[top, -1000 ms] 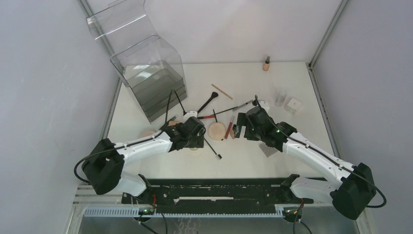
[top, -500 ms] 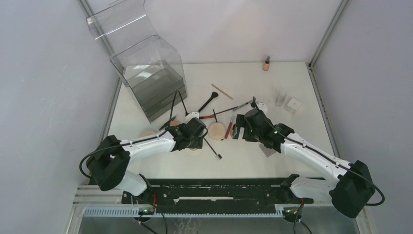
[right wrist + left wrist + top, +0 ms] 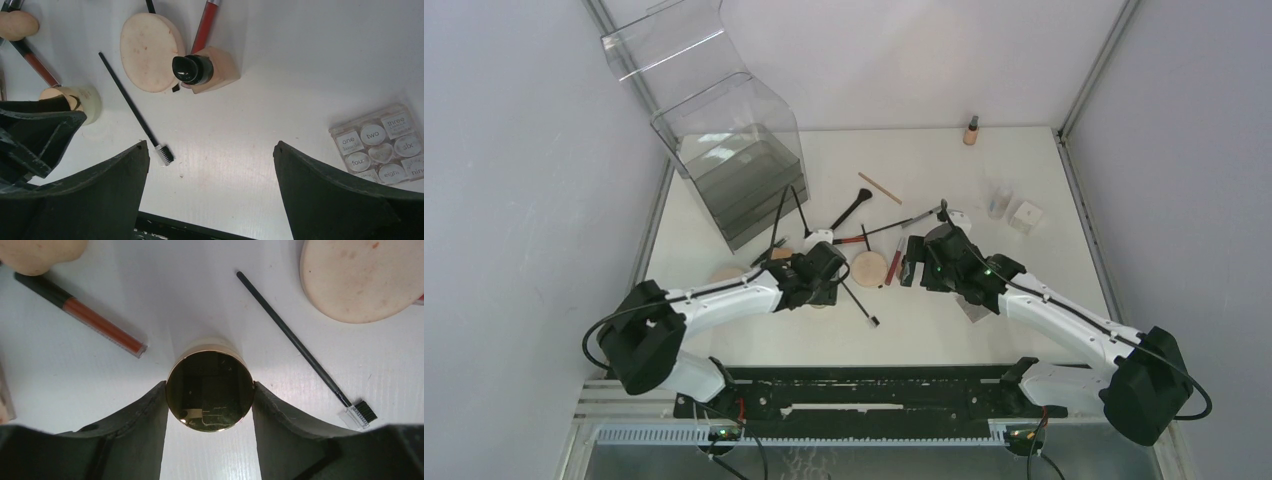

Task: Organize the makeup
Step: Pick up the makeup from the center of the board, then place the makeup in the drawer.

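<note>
At the tabletop's far left corner stands the clear drawer box (image 3: 734, 170), close to the makeup scattered across the middle. Left of centre, the left gripper (image 3: 209, 386) hangs tilted over a small round jar (image 3: 209, 405), gold-rimmed, mirror-lidded and upright. Both fingers (image 3: 135, 430) meet its sides, so the jar looks gripped, though how firmly the wrist view cannot say. A peach sponge (image 3: 35, 255) and a red lip tube (image 3: 102, 327) lie just to the jar's left. A thin black brush (image 3: 300, 345) lies to its right, long axis slanting toward the near edge, bristles nearest that edge. Beyond the brush lies a round tan compact (image 3: 365, 277), and just beside that a beige bottle (image 3: 205, 70) with a black cap. The right gripper (image 3: 211, 147), jaws spread wide and holding nothing, hovers near the bottle, with a clear palette (image 3: 382, 145) to its right. The jar is round, so no axis governs the grasp. The carry likely falls to the left arm, which is nearer the box, away to its far left.
</note>
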You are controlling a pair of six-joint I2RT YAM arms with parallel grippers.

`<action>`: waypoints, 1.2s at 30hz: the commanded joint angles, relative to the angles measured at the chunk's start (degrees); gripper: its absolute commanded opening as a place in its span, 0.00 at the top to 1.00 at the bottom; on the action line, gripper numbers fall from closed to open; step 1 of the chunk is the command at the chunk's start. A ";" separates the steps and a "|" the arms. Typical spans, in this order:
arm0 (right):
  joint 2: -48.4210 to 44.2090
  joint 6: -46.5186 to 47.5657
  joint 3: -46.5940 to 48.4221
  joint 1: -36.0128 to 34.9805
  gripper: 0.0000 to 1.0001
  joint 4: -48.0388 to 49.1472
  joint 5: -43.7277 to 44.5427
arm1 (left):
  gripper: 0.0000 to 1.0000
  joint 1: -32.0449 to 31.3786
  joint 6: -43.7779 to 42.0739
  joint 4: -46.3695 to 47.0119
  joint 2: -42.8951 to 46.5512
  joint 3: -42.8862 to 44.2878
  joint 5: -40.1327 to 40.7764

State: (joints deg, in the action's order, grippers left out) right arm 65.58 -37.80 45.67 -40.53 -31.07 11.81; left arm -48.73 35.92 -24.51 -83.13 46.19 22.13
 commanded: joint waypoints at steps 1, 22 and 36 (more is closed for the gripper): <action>-0.45 -0.87 0.03 -0.51 0.01 2.15 0.35 | 0.72 0.79 -3.71 -2.88 7.94 5.32 3.19; -3.66 -2.25 -0.94 -1.39 0.01 0.01 2.87 | 0.77 26.84 -17.90 -10.27 1.65 39.74 16.54; -6.58 -3.15 -2.42 -1.39 0.02 -1.53 3.87 | 0.77 30.99 -19.40 -6.69 -10.00 51.05 11.87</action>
State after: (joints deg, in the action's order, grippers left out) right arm 61.06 -39.88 43.59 -41.45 -32.84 14.50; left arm -18.68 17.85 -36.29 -92.20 91.18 35.53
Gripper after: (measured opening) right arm 0.988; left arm 0.614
